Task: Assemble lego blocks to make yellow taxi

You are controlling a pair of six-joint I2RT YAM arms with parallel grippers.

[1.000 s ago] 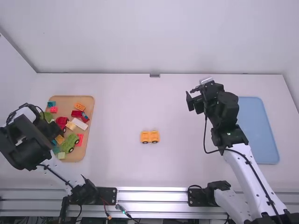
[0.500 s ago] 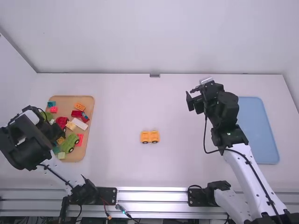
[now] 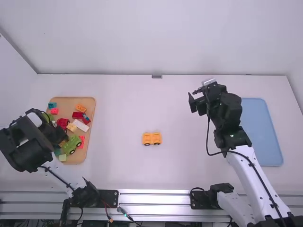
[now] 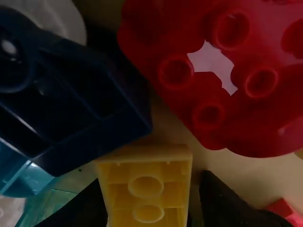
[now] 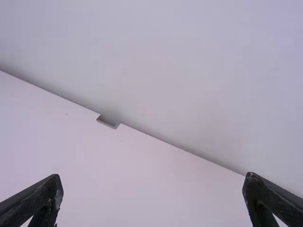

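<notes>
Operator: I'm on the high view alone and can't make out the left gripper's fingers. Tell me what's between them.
Observer: A yellow block lies between the left gripper's fingers.
Operator: Say whether they've closed on it.
Observer: No, they stand open: there's a gap between the block and one of the fingers.
</notes>
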